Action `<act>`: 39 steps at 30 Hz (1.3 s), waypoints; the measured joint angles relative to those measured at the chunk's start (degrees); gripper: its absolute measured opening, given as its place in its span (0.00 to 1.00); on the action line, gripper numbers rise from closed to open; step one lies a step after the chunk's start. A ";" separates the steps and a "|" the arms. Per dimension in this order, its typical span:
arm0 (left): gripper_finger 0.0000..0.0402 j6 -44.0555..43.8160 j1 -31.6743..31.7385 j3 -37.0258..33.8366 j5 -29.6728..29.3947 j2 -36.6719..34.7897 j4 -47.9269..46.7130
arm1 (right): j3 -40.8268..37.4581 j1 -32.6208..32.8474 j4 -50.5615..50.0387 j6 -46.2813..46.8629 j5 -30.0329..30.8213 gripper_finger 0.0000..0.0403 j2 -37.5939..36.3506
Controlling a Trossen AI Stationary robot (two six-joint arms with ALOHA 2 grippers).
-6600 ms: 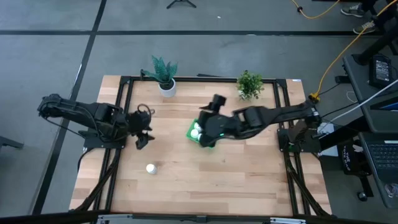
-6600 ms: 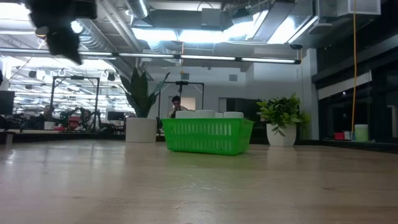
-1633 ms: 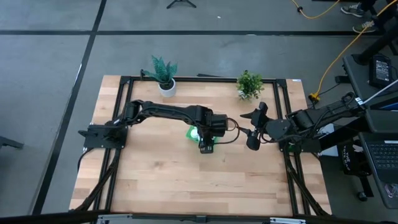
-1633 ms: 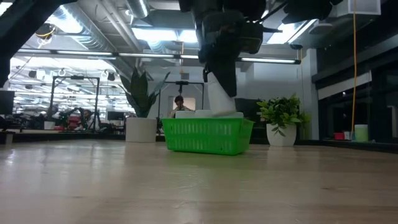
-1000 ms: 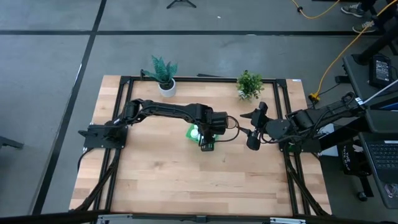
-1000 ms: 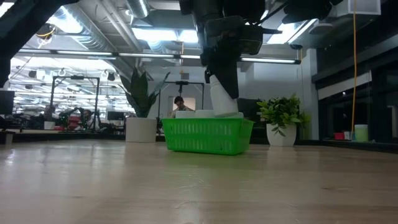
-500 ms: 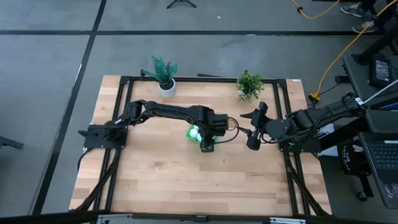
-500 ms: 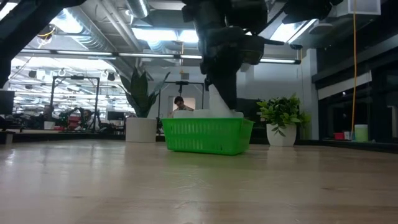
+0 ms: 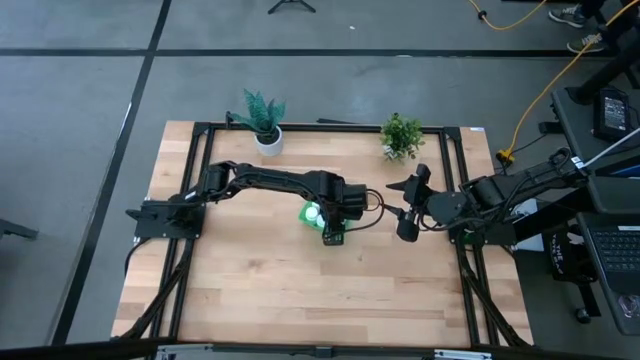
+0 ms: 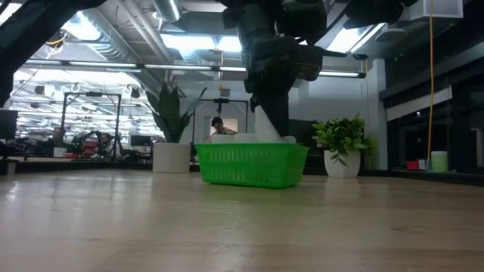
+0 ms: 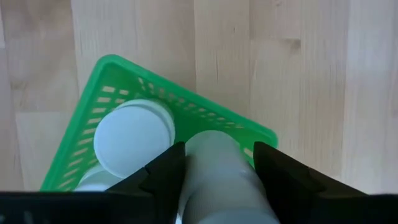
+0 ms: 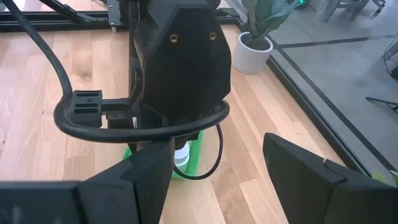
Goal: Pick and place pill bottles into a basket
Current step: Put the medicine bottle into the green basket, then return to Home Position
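The green basket (image 9: 309, 213) sits mid-table and also shows in the low view (image 10: 252, 166) and the left wrist view (image 11: 118, 81). White pill bottles (image 11: 134, 140) stand in it. My left gripper (image 9: 334, 225) is right above the basket's right end, opening to let go of one more white bottle (image 11: 214, 174). That bottle reaches down behind the basket's rim in the low view (image 10: 266, 125). My right gripper (image 9: 405, 212) waits open at the table's right, clear of everything; its fingers stand wide apart in its wrist view (image 12: 217, 180). My left gripper has the bottle's round side (image 11: 193, 168) between its two fingers (image 11: 165, 171), which come from above and point down. The bottle reaches below the fingers, slightly tilted. Its lower end (image 10: 283, 138) is inside the basket at the right end, beside another bottle.
A potted plant in a white pot (image 9: 265, 125) and a second potted plant (image 9: 401, 135) stand at the table's far edge. Bare wood lies on the near half (image 9: 300, 290). A person shows far behind the basket (image 10: 215, 127).
My left gripper has come across from the table's left and down over the basket's right end with the bottle, and is now letting it go. The bottle's lower end has gone from the bare table to behind the basket's rim. My right arm has drawn back from over the basket to the table's right.
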 joint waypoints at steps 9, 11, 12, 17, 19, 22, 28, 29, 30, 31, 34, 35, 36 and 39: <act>0.51 0.83 -0.04 0.00 -0.02 0.00 0.02 | 0.00 0.01 -0.04 -0.20 0.00 0.61 0.00; 0.50 0.83 -0.04 0.00 0.00 0.00 0.06 | 0.00 0.01 -0.04 -0.20 0.00 0.61 0.00; 0.50 0.81 -0.04 0.00 -0.02 0.00 0.10 | 0.01 0.01 -0.04 -0.20 0.00 0.61 0.00; 0.50 0.20 -0.04 0.00 0.00 0.00 0.15 | 0.00 0.01 -0.04 -0.41 0.00 0.61 0.00; 0.50 -0.45 -0.04 0.00 -0.02 0.00 0.00 | 0.01 0.01 -0.07 -0.83 0.00 0.61 0.00; 0.50 -1.15 -0.04 1.80 -0.02 0.00 -3.27 | 0.00 0.00 -0.04 -1.30 0.00 0.61 0.00; 0.50 -0.62 -0.65 10.32 -1.02 0.00 -13.39 | 0.02 0.01 -0.04 -1.53 0.02 0.61 0.00; 0.49 -0.30 -0.79 12.24 -1.45 -0.02 -14.86 | 0.02 -0.01 -0.05 -1.76 0.02 0.61 -0.02; 0.49 -0.10 -0.84 14.49 -1.96 -0.04 -16.60 | 0.02 0.01 -0.17 -2.21 0.00 0.61 -0.21; 0.49 0.06 -0.91 16.61 -2.35 -0.20 -17.96 | 0.02 0.00 -0.61 -2.71 0.01 0.61 -0.61; 0.48 0.64 -0.63 23.00 -2.78 -1.69 -20.03 | 0.02 -0.02 -3.27 -2.99 0.78 0.61 -3.20; 0.47 0.89 -0.35 23.04 -3.00 -3.25 -19.69 | 0.02 -0.03 -4.61 -3.09 1.58 0.61 -4.47; 0.47 0.99 0.08 22.00 -3.20 -5.47 -17.93 | 0.02 -0.12 -5.73 -3.18 2.48 0.61 -6.12; 0.46 1.92 1.88 20.59 -6.83 -11.95 -17.29 | -0.54 -0.87 -9.13 -3.16 4.84 0.61 -12.85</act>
